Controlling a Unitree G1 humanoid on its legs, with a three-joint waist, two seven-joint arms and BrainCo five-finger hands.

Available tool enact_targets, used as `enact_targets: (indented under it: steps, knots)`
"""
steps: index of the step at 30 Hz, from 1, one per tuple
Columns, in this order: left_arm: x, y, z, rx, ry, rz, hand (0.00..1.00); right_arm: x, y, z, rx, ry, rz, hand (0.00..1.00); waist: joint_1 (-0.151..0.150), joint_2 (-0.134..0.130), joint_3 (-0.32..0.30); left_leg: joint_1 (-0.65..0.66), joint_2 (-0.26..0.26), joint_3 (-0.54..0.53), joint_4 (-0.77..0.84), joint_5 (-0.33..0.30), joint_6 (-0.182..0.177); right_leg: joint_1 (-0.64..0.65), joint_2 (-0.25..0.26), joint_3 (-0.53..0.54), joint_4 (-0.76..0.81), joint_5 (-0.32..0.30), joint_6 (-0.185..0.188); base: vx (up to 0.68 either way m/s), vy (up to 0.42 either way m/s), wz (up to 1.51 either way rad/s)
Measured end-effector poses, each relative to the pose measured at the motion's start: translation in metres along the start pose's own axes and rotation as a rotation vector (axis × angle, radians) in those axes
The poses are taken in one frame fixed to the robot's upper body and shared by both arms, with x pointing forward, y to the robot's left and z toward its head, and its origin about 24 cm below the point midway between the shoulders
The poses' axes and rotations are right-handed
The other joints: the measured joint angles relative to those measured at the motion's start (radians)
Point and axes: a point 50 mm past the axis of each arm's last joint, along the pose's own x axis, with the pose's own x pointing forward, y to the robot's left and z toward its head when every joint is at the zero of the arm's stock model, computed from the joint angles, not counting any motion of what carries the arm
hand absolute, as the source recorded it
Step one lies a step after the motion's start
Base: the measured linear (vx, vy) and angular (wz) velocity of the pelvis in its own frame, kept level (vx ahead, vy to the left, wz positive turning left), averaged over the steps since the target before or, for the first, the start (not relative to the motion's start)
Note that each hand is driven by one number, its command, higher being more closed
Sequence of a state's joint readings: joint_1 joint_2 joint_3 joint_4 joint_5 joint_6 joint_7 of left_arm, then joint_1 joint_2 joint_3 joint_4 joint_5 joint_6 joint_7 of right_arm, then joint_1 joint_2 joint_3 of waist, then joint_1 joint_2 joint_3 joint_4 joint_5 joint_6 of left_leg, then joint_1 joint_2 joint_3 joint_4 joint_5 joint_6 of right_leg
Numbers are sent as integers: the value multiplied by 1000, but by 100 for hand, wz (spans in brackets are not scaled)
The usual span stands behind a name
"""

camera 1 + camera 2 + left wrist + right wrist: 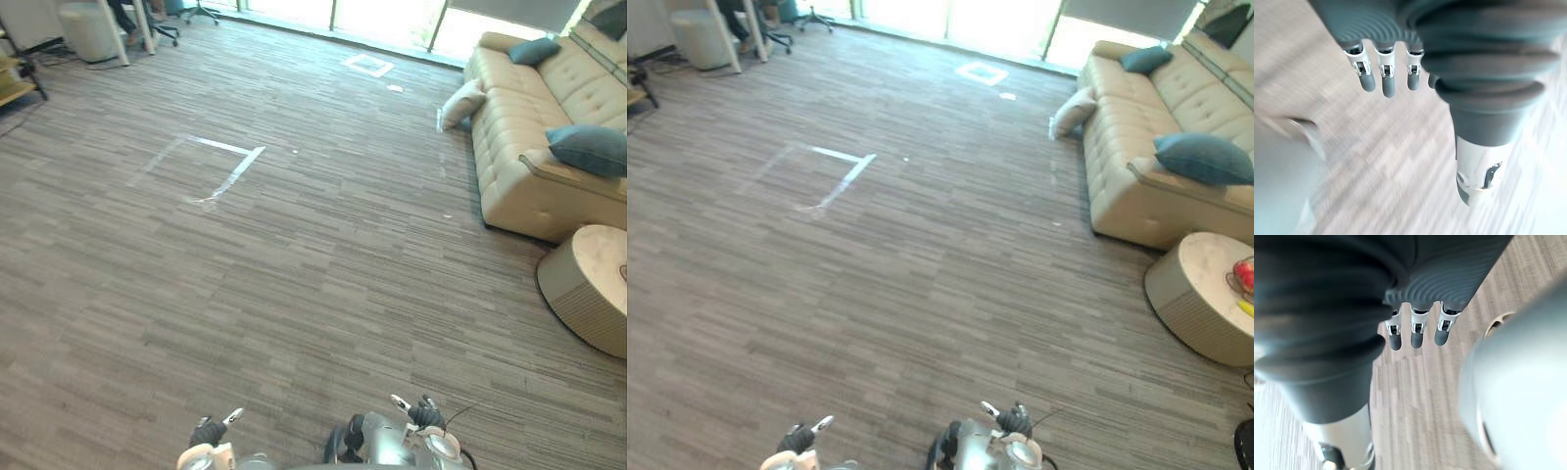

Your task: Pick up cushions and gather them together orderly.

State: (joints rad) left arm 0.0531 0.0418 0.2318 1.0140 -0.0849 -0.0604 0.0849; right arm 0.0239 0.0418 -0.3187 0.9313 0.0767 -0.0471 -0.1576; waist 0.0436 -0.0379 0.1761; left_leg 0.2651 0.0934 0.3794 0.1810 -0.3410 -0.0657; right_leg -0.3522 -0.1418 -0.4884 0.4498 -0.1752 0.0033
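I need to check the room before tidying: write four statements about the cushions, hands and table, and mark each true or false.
1. A pale cushion rests on the floor against the sofa. True.
2. Both blue cushions lie on the floor. False: they sit on the sofa.
3. The left hand and the right hand hold nothing. True.
4. The round table stands inside the tape square. False: it stands beside the sofa.

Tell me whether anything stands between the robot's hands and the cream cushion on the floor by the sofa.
Nothing visible does. Open carpet runs from the left hand and right hand to the cream cushion against the end of the sofa; the round table stands off to the right.
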Motion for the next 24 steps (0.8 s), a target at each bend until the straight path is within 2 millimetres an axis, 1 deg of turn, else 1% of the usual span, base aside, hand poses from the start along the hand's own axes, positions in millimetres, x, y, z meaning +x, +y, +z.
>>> enact_targets:
  steps: [1,2,3,4,5,6,7,8,9,10,11,12,13,14,15,16,18,19,20,21,22,23,24]
  knots:
    - [0,-6,2,7,-6,-15,0,1,-4,2,7,-2,-14,0,-13,10,6,67,5,-1,-29,-20,-35,-10,22,-1,-104,53,-24,767,-39,15]
    - [0,-8,1,9,-5,-19,0,1,-7,0,12,7,-24,0,-17,10,6,99,5,-6,-30,-29,-49,-11,26,6,-114,78,-49,828,-88,25]
    - [-1,-11,-1,11,1,-26,0,0,-12,-3,1,15,-33,0,-25,27,0,135,30,-20,-1,-36,-62,-12,42,39,-43,172,-149,857,-147,16]
    - [-2,-15,-5,14,11,-33,0,1,-18,-2,-19,11,-42,0,-31,57,-11,118,75,-39,86,-33,-67,-9,63,34,12,133,-154,835,-170,8]
    - [-2,-17,-5,-2,13,-33,0,1,-20,0,-27,7,-47,0,-36,73,-17,60,126,-65,250,-8,-91,11,87,21,35,81,-158,930,-267,-12]
    - [-2,-20,-4,-34,13,-28,0,2,-22,3,-37,-7,-52,0,-34,101,-2,-58,191,-127,546,119,-38,59,126,21,32,31,-166,745,-227,-27]
    - [-3,-21,-6,-45,16,-27,0,2,-24,5,-39,-11,-55,0,-31,114,5,-112,213,-157,662,221,-13,83,149,31,24,14,-169,880,-222,-73]
    - [-3,-19,-6,-61,14,-16,0,4,-25,7,-44,-14,-60,0,-20,130,21,-226,256,-197,914,237,-40,168,200,76,-4,-21,-179,586,-83,-82]
    - [-3,-16,-5,-68,7,-7,0,4,-23,6,-46,-5,-55,0,-14,124,25,-274,266,-202,988,211,-49,217,213,96,-23,-33,-181,718,-77,-89]
    - [-2,-12,1,-64,-17,1,0,3,-19,3,-50,7,-44,0,-8,104,37,-325,264,-196,1027,180,-52,290,219,125,-62,-45,-178,698,-91,-62]
    - [-1,-7,7,-57,-41,8,0,2,-13,0,-55,19,-28,0,-3,78,42,-398,260,-183,1010,149,-45,381,222,153,-137,-46,-176,792,-120,-58]
    - [-1,-6,12,-58,-66,12,0,1,-7,-2,-66,23,-8,0,5,62,38,-477,260,-160,954,125,-29,452,222,178,-206,-50,-166,626,-96,-52]
    - [-1,-6,17,-60,-89,12,0,1,-4,-2,-65,25,0,0,11,52,38,-535,254,-135,873,108,-19,501,222,197,-250,-55,-154,587,-37,-40]
    - [-1,-6,19,-60,-99,12,0,1,-2,-3,-68,26,4,0,13,50,39,-566,244,-126,806,101,-15,530,221,207,-271,-59,-146,589,44,-34]
    - [-1,-6,21,-64,-111,10,0,1,0,-4,-76,35,11,0,19,55,36,-617,210,-114,649,99,-4,577,215,231,-304,-72,-128,728,127,-41]
    - [-2,-9,22,-66,-117,4,0,1,3,-4,-84,37,21,0,26,56,36,-649,156,-115,456,126,-5,620,202,259,-335,-87,-110,753,206,-57]
    - [-2,-11,21,-88,-116,0,0,0,6,-7,-83,49,22,0,46,60,32,-658,96,-113,193,200,-17,674,190,310,-378,-111,-79,631,235,-86]
    - [-2,-9,23,-95,-127,2,0,-2,10,-15,-87,77,32,0,67,50,28,-666,76,-142,189,292,18,706,171,356,-385,-147,-68,527,239,-101]
    - [-2,-9,23,-94,-130,2,0,-3,15,-18,-82,90,43,0,72,42,17,-668,64,-146,213,321,21,711,163,382,-374,-157,-67,865,371,-88]
    - [-1,-4,26,-89,-138,12,0,-5,19,-21,-94,94,59,0,67,7,5,-663,49,-142,259,310,53,688,118,404,-273,-159,-68,761,312,-46]
    - [-1,-3,27,-84,-144,14,0,-6,18,-23,-88,99,52,0,67,-12,-2,-656,38,-135,282,275,69,644,99,417,-165,-159,-65,892,362,-31]
    - [0,0,29,-67,-149,18,0,-6,15,-25,-75,108,41,0,68,-39,2,-613,21,-115,307,214,76,549,60,423,93,-120,-1,432,181,-17]
    - [0,2,30,-56,-149,19,0,-6,14,-25,-74,105,37,0,65,-49,7,-586,15,-104,317,188,77,500,37,426,229,-72,45,654,258,-13]
